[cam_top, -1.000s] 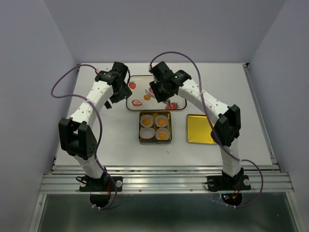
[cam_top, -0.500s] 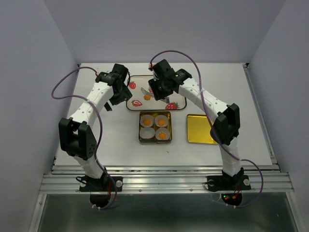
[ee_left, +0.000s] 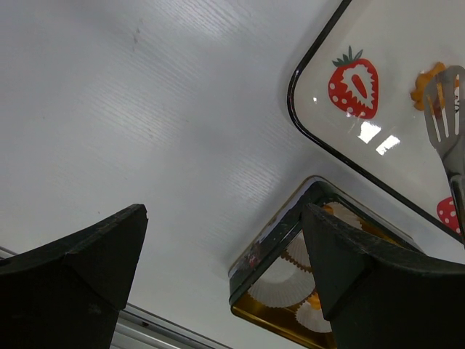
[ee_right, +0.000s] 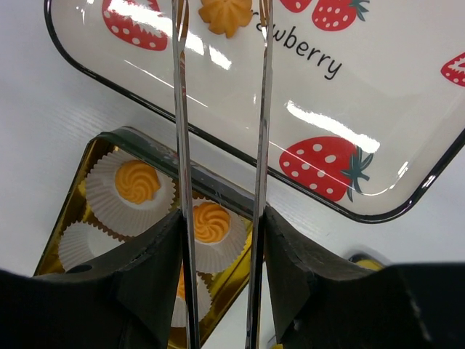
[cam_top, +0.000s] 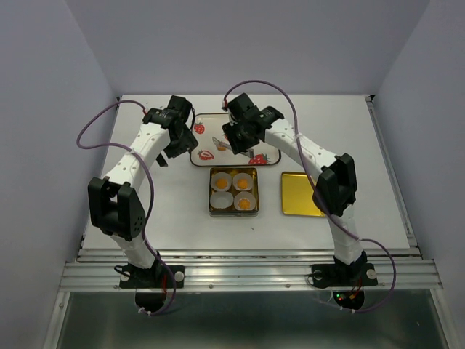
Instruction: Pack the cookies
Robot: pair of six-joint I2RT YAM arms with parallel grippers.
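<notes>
Three cookies (cam_top: 242,182) sit in white paper cups inside the square gold tin (cam_top: 253,191). One cup (cam_top: 221,200) holds nothing. A fourth cookie (ee_right: 226,14) lies on the strawberry tray (ee_right: 240,94), between the tips of metal tongs (ee_right: 263,109). My right gripper (ee_right: 221,218) is part open around the tongs' two arms, above the tray's near edge (cam_top: 236,134). My left gripper (ee_left: 224,214) hangs open over bare table left of the tray (cam_top: 171,149), holding nothing. In the left wrist view the tong tip (ee_left: 450,109) partly covers the cookie (ee_left: 423,86).
The tin's gold lid (cam_top: 301,194) lies flat to the right of the tin. The tray (cam_top: 211,131) sits just behind the tin, printed with red strawberries (ee_left: 354,83). Purple cables loop above both arms.
My right wrist has shifted a little to the left over the tray with the tongs. The left arm has not moved.
</notes>
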